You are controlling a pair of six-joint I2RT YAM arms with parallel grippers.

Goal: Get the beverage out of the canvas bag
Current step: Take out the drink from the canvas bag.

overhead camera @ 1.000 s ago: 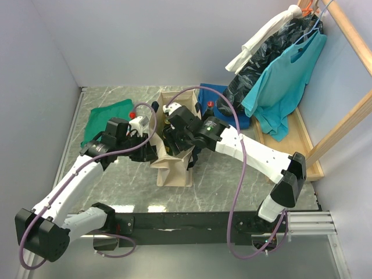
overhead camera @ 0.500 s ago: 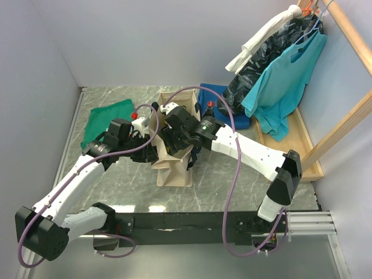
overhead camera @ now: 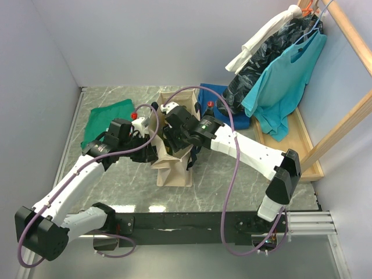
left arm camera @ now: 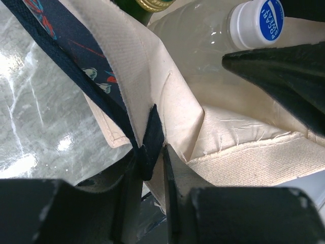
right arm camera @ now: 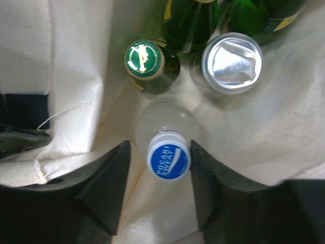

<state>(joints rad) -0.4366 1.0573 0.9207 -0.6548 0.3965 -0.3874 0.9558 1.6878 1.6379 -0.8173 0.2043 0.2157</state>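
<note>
Pinching the rim of the canvas bag (left arm camera: pixel 170 96) tight in our left gripper (left arm camera: pixel 150 163), we set our right gripper (right arm camera: pixel 161 170), jaws spread, astride the white-capped beverage bottle (right arm camera: pixel 165 124) standing inside, beside a green bottle (right arm camera: pixel 145 61) and a can (right arm camera: pixel 232 62).

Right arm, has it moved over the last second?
Yes. The right arm shifted left: its elbow drew away from the wooden rack, toward the bag.

The blue bottle cap (right arm camera: pixel 168 162) reads "POCARI SWEAT" — emblem on green cap (right arm camera: pixel 144 60) seems illegible.
</note>
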